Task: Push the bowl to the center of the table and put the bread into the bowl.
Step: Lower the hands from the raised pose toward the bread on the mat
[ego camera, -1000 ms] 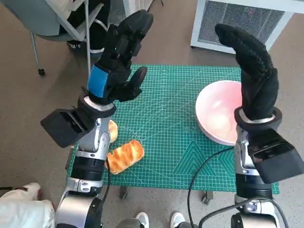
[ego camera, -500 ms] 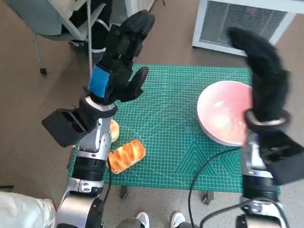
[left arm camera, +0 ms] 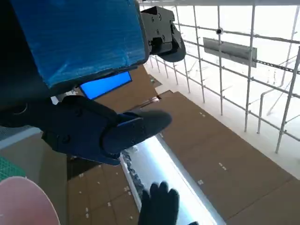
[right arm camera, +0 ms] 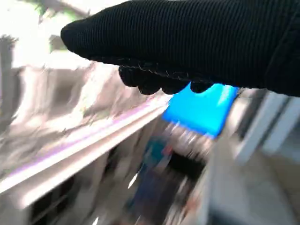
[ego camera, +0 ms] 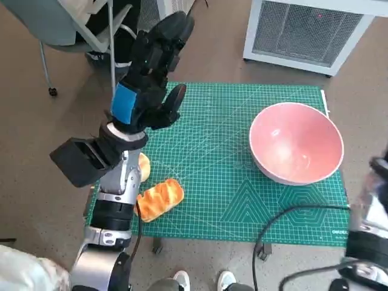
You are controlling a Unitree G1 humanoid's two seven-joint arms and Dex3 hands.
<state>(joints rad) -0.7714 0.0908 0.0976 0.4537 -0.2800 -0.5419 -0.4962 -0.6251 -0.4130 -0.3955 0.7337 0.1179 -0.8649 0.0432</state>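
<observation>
Bowl handling: the bowl (ego camera: 296, 150) looks rigid, smooth-walled and likely light; probably slides readily on the mat if pushed low on its outer wall. A push near the rim could tip it, by my judgement. Best contact: the outer wall on the side away from the mat's middle.
Bowl look: pale pink, round, wide, glossy inside, nothing in it. An edge of it also shows in the left wrist view (left arm camera: 23, 206).
Bowl place: on the green cutting mat (ego camera: 212, 182) that covers the surface, close to the mat's edge on the robot's right side, well off the mat's middle.
Bread handling: the bread (ego camera: 159, 199) looks soft and light, easily dented; take it across its narrow middle with a gentle grip.
Bread look: golden-brown elongated loaf with ridged, glazed top. A second pale roll (ego camera: 143, 167) lies just beside it, mostly hidden by the left forearm.
Bread place: near the mat's corner on the robot's left, well apart from the bowl.
Left robot hand (ego camera: 151, 73): raised above the mat's far left part, fingers spread, holding nothing.
Right robot hand (right arm camera: 187, 47): glove seen only in the two wrist views; nothing visibly held, but finger spread I cannot tell.
Step judged: bowl not yet pushed; bread not yet picked.
</observation>
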